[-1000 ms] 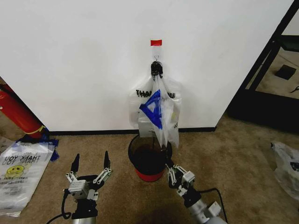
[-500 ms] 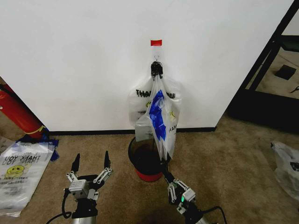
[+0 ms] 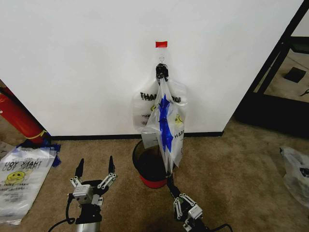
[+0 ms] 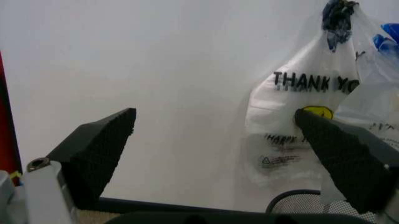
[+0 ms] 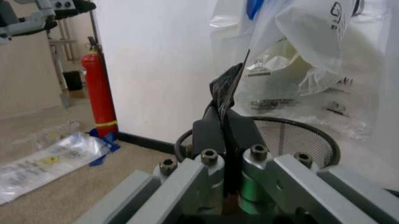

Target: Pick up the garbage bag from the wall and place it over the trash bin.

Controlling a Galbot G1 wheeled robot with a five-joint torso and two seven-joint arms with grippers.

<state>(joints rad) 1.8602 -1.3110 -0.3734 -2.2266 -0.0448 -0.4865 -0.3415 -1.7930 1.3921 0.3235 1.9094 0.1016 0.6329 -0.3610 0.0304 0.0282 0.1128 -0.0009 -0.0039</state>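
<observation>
garbage bag (image 3: pixel 164 121) hem pinched, right fingers (image 5: pixel 225 88)

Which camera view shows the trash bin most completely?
The head view: the trash bin stands whole below the garbage bag, red base included. The right wrist view shows its mesh rim behind the shut right gripper; the left wrist view shows a rim corner.

Tan carpet (image 3: pixel 251 159), black baseboard (image 3: pixel 91 137), red cylinder (image 3: pixel 17 116) at left, dark shelf frame (image 3: pixel 280 53) at right.
</observation>
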